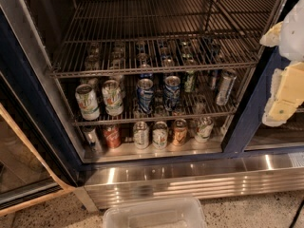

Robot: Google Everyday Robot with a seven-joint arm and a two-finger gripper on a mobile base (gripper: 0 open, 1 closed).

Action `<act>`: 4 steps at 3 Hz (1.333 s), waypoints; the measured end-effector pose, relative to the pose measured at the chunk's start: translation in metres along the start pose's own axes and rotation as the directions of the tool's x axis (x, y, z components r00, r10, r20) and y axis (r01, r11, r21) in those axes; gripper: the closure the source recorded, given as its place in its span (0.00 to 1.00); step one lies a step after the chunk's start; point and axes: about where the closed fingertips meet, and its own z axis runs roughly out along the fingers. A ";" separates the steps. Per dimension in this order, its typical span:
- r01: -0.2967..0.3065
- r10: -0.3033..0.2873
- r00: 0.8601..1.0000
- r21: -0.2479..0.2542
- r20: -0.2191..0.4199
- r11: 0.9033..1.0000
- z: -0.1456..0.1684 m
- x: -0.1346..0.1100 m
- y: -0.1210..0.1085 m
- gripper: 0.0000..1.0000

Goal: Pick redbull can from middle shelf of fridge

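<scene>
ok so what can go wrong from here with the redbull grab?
1. The gripper is outside the fridge, by its blue frame post. Reaching the redbull can means rounding that post, so a clip seems possible.
2. The can looks tilted at the right end of the middle shelf, so a nudge may topple it.
3. The upper rack hangs low over it, leaving little clearance.

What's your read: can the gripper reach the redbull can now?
Probably yes. The gripper hangs outside the fridge, right of the redbull can at the shelf's right end. No can seems to stand before it, but the blue post beside it narrows the way.
</scene>
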 end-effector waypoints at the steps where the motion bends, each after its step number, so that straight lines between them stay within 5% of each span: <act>1: 0.000 0.000 1.000 0.000 0.000 1.000 0.000 0.000 0.000 0.00; 2: -0.008 0.008 0.998 0.003 0.059 1.000 0.015 -0.004 -0.008 0.00; 3: 0.019 -0.010 0.997 -0.114 0.077 0.993 0.049 -0.011 -0.013 0.00; 4: 0.016 -0.006 0.997 -0.130 0.077 0.991 0.055 -0.010 -0.012 0.00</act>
